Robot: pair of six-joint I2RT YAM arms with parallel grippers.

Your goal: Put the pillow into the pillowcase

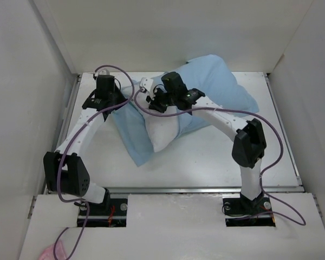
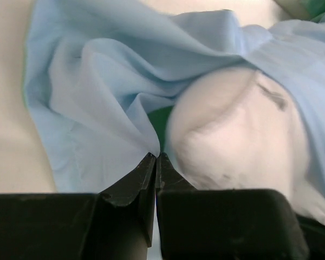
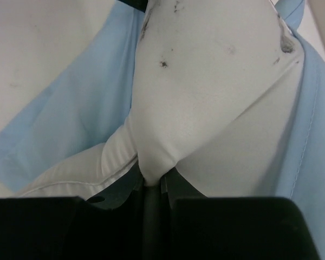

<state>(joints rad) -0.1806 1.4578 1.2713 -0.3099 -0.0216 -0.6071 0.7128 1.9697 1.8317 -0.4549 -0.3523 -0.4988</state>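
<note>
Closest up, the left gripper (image 2: 156,158) pinches the blue pillowcase (image 2: 92,92) edge, and the right gripper (image 3: 152,181) squeezes a fold of the white pillow (image 3: 206,81). It looks mostly tucked inside, but one end pokes out on the table (image 1: 216,162).

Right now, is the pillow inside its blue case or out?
Partly in. The pillowcase bulges over most of it, but a white end of the pillow sticks out, pinched by the right hand.

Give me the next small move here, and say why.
Probably push the right claw forward, driving the pillow deeper into the pillowcase. It pinches the pillow, the left claw pinches the pillowcase edge, and a white pillow corner lies uncovered.
</note>
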